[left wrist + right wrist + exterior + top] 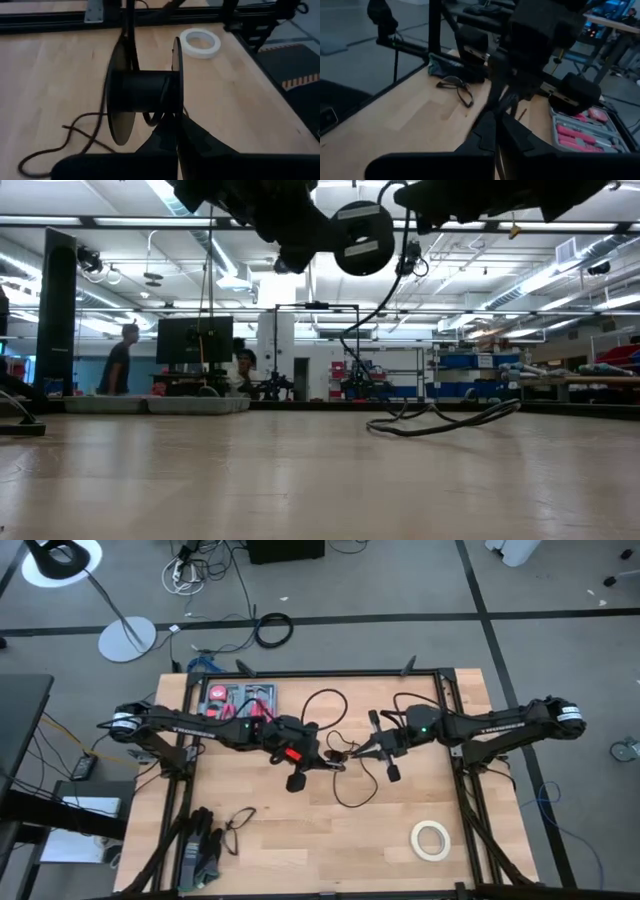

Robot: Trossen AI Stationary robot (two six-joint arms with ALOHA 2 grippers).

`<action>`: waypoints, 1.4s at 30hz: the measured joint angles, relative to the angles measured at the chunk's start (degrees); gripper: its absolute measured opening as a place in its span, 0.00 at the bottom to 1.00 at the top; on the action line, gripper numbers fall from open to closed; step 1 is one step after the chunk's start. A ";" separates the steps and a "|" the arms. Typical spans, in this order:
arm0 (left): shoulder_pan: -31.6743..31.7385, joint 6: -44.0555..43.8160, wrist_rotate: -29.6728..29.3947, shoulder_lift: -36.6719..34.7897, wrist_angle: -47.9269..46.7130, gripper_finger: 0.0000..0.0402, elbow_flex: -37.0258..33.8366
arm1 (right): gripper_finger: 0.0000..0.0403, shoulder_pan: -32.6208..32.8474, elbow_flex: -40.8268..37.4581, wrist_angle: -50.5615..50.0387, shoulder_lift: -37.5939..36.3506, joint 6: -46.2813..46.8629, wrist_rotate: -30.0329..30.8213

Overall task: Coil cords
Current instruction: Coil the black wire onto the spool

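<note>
My left gripper (pixel 320 756) is over the table's middle, shut on a black spool (pixel 145 92), which also shows as a round disc in the low view (pixel 360 238). The thin black cord (pixel 325 700) lies in loose loops on the wood and rises to the spool's core (pixel 162 95). In the low view the cord (pixel 440 420) rests on the table and climbs toward the grippers. My right gripper (pixel 350 755) faces the left one closely and is shut on the cord (pixel 499 102). My left gripper pinches the rim of one spool flange (pixel 177 117) between its two fingers. The spool is lifted clear of the table with its axis level, and its other flange (pixel 117 95) is free. My right gripper pinches the thin cord (pixel 498 107) between its fingertips, close to the spool. The fingers come level from the table's right. The cord runs on from them toward the spool, above the table.
A cream tape roll (pixel 431 839) lies near the front right. A red tool case (pixel 238 700) sits at the back left. Glasses (pixel 238 820) and a dark bundle (pixel 200 845) lie at the front left. A black frame (pixel 330 673) borders the table. People stand in the room behind (pixel 120 360).
</note>
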 joint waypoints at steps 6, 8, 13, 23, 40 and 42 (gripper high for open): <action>-0.05 -0.44 0.80 0.91 2.95 0.00 -0.02 | 0.01 -1.63 1.41 1.40 2.26 -3.80 -2.49; -0.07 -0.69 0.97 1.19 3.73 0.00 0.01 | 0.01 -2.00 2.59 2.85 3.42 -5.11 -2.68; -0.14 -1.25 1.31 1.93 6.02 0.00 0.02 | 0.01 -2.75 5.42 4.26 7.05 -6.82 -4.26; -1.64 -0.13 3.19 2.63 8.80 0.00 -0.02 | 0.01 -4.75 11.48 2.19 14.65 -9.11 -8.82; -3.53 16.95 -2.87 2.01 19.01 0.00 -0.02 | 0.12 -5.57 11.51 5.29 16.04 1.14 -17.24; -3.59 18.32 -3.36 2.01 19.28 0.00 -0.02 | 0.12 -5.55 11.51 5.14 16.02 2.33 -17.24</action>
